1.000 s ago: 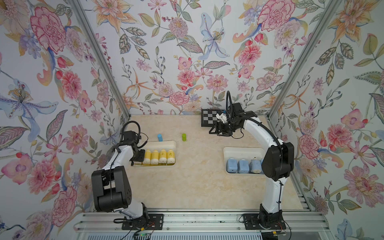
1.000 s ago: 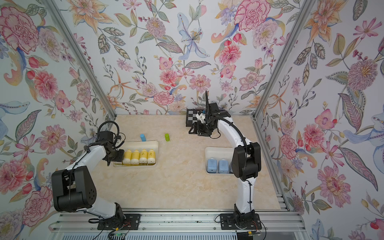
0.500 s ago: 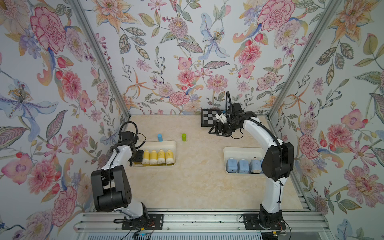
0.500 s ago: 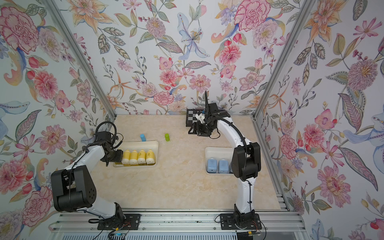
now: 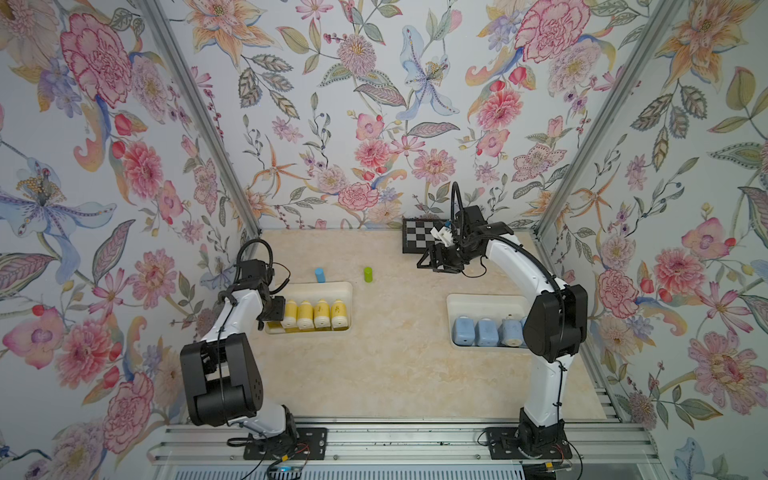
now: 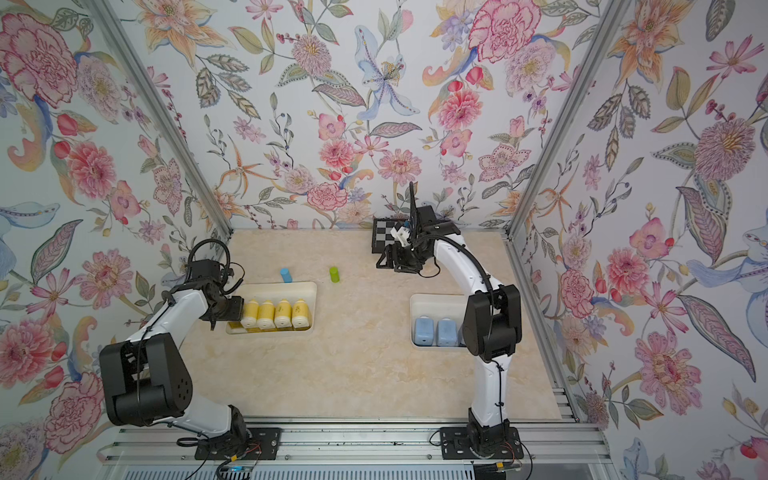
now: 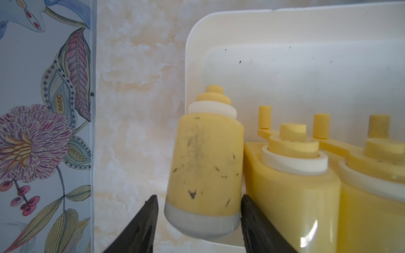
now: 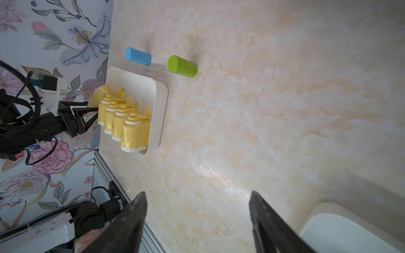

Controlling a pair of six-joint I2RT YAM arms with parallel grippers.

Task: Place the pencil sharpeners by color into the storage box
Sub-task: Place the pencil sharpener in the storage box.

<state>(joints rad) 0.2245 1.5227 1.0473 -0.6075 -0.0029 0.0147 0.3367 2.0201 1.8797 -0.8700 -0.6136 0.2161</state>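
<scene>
Withdrawal of the left tool (image 7: 198,197), jaws apart around the tilted yellow sharpener (image 7: 206,162) at the end of the storage box (image 7: 285,65), should go straight back.

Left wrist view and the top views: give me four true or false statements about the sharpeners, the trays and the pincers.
1. The green cylinder stands inside the yellow sharpeners' tray. False: it stands on the table, outside that tray.
2. The right pincer is open and empty. True.
3. The blue sharpeners share a tray with the yellow ones. False: they lie in a separate tray.
4. The left pincer straddles a tilted yellow sharpener. True.
</scene>
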